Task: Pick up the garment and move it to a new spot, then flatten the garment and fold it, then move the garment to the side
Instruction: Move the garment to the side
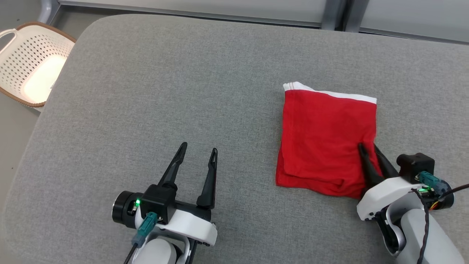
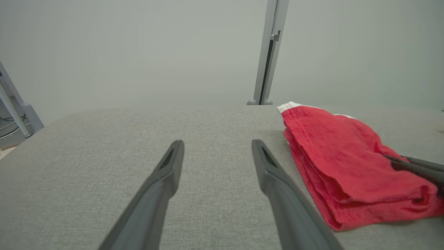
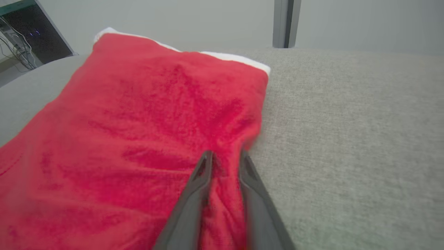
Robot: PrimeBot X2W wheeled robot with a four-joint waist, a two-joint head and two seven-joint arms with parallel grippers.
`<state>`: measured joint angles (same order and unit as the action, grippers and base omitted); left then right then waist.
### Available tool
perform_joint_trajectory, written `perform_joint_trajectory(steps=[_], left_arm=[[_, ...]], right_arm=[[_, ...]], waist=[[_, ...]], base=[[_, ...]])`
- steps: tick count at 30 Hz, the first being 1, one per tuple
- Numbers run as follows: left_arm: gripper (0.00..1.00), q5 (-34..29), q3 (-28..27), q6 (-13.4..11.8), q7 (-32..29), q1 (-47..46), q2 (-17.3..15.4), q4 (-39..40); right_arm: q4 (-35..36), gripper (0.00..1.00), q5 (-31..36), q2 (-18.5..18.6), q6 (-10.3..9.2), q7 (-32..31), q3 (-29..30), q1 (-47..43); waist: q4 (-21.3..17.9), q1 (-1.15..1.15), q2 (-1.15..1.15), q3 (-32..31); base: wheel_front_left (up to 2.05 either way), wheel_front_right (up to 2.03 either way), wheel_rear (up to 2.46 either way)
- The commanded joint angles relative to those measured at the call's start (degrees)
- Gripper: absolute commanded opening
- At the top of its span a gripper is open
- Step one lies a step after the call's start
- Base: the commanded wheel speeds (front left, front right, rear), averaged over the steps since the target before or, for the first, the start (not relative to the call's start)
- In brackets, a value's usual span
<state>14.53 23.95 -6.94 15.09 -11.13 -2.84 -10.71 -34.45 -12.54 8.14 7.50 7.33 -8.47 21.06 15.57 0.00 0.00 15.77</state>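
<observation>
My right hand is closing on the right edge of the garment, which runs lengthwise toward the far edge of the bench.

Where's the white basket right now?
In the head view's upper left, the basket sits beyond the grey cushion's left edge, far from the red garment.

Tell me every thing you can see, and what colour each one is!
garment: one, red with a white band, folded on the right side of the padded top
padded top: one, grey, under the garment
basket: one, cream with a brown rim, beside the top's far left corner
post: one, grey, behind the top
left hand: one, dark fingers, open over bare padding
right hand: one, dark fingers, closing on the garment's near right edge
</observation>
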Motion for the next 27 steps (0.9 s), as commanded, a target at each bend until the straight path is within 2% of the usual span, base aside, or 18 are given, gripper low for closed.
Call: perform_joint_trajectory(steps=[1,7,12,15,21,27], left_arm=[[1.00,-0.5,-0.1,0.1,0.1,-1.2,-0.2,0.0],[1.00,-1.4,-0.1,0.8,0.1,-1.3,-0.2,-0.3],[1.00,-2.5,0.4,1.8,0.1,-1.9,-0.2,-0.6],[1.00,-3.3,1.0,2.1,0.1,-3.0,-0.2,-0.3],[1.00,-4.5,2.7,2.5,0.1,-6.1,-0.2,0.5],[1.00,-6.0,4.9,3.4,0.1,-11.5,-0.2,-0.3]], right_arm=[[-0.7,0.00,0.9,0.8,-0.03,1.1,-0.2,0.3],[-1.2,0.00,5.4,2.5,-0.03,4.9,-2.6,2.0],[-0.1,0.00,12.3,6.2,-0.03,7.1,-7.1,3.6],[1.6,0.00,13.8,9.1,-0.04,7.6,-9.9,4.9],[7.2,0.00,12.7,18.0,-0.08,7.9,-15.4,9.3],[11.5,0.00,9.8,30.7,-0.08,7.9,-18.6,14.0]], waist=[[-0.8,0.00,0.00,-0.4],[-3.9,0.00,0.00,-1.5],[-8.5,0.00,0.00,-2.4],[-11.6,0.00,0.00,-2.1],[-18.1,0.00,0.00,1.3],[-22.5,0.00,0.00,8.0]], base=[[0.00,0.00,0.00],[0.00,0.00,0.00],[0.00,0.00,0.00],[0.00,0.00,0.00],[0.00,0.00,0.00],[0.00,0.00,0.00]])
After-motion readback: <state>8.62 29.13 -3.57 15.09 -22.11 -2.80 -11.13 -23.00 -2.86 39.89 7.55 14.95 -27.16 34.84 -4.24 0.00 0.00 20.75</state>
